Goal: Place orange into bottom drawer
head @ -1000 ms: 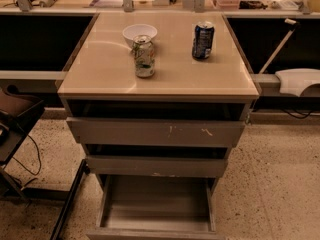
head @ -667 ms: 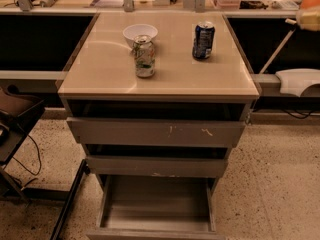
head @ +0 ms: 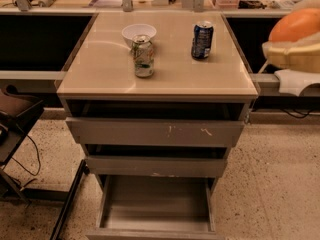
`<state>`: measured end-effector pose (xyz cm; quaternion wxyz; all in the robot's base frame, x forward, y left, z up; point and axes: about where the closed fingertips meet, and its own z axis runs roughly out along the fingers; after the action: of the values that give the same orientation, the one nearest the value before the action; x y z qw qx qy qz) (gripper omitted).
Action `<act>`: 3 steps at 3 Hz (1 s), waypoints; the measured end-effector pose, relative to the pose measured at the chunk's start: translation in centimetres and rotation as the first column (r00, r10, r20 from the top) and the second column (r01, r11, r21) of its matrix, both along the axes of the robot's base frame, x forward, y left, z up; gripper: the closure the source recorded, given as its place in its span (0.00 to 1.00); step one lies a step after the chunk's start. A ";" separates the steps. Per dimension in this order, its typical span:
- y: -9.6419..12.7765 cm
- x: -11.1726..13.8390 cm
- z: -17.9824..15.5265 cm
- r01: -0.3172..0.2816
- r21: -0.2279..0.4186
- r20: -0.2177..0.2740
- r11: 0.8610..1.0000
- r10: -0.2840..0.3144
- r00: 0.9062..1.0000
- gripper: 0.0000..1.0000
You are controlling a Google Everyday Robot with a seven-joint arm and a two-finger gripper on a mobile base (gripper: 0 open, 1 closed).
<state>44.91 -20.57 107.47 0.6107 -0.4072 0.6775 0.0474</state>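
Right of cabinet (head: 100,79) | hand (head: 294,34) pinching orange (head: 300,23): round, smooth, bright | bottom drawer (head: 157,206) open

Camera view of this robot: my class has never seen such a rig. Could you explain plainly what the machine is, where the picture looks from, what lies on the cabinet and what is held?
The machine is a wheeled robot with one arm. Its single camera looks down at a cabinet from the front. Only the gripper shows, at the upper right edge. Its pale fingers are shut on the orange, held in the air to the right of the cabinet. On the cabinet top stand a white bowl, a green can and a blue can. The bottom drawer is pulled open.
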 end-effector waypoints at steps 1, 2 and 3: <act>-0.4 -2.2 -5.8 0.099 -0.044 -0.049 0.994 -0.101 0.994 1.00; 0.2 -3.0 -10.1 0.099 -0.049 -0.120 0.994 -0.104 0.987 1.00; 0.2 -3.0 -10.1 0.098 -0.050 -0.120 0.994 -0.104 0.987 1.00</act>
<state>41.89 -20.36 97.41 0.5605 -0.3819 0.7344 0.0265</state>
